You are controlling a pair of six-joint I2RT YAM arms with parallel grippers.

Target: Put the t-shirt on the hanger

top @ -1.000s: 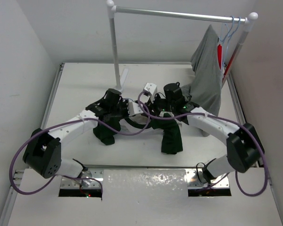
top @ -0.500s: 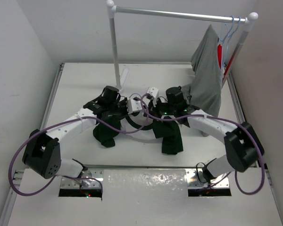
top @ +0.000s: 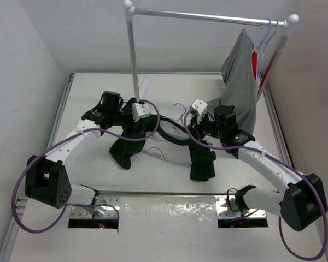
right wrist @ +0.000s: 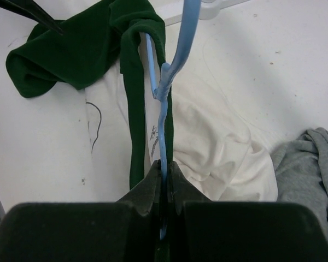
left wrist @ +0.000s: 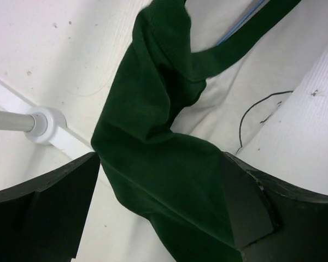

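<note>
The t-shirt [top: 172, 135] lies bunched on the table between the two arms, its green sleeves [top: 123, 154] hanging toward the front. The light-blue hanger [right wrist: 180, 43] is threaded through the green collar band, over the white body [right wrist: 218, 136]. My right gripper [right wrist: 164, 164] is shut on the hanger's thin wire just below the collar. In the top view the hanger's hook [top: 180, 107] sticks out behind the shirt. My left gripper [left wrist: 158, 202] stands wide open above the left green sleeve [left wrist: 153, 125], whose cloth lies slack between the fingers.
The clothes rack's upright pole [top: 134, 54] stands just behind my left gripper, its white foot [left wrist: 44, 123] close by. A grey garment [top: 240, 87] hangs from the rail at the right and drapes onto the table. Spare blue hangers [top: 268, 33] hang above it.
The left gripper opened and let go of the sleeve, moving back and left. The right gripper shut on the hanger and moved right, stretching the shirt out between the arms.
</note>
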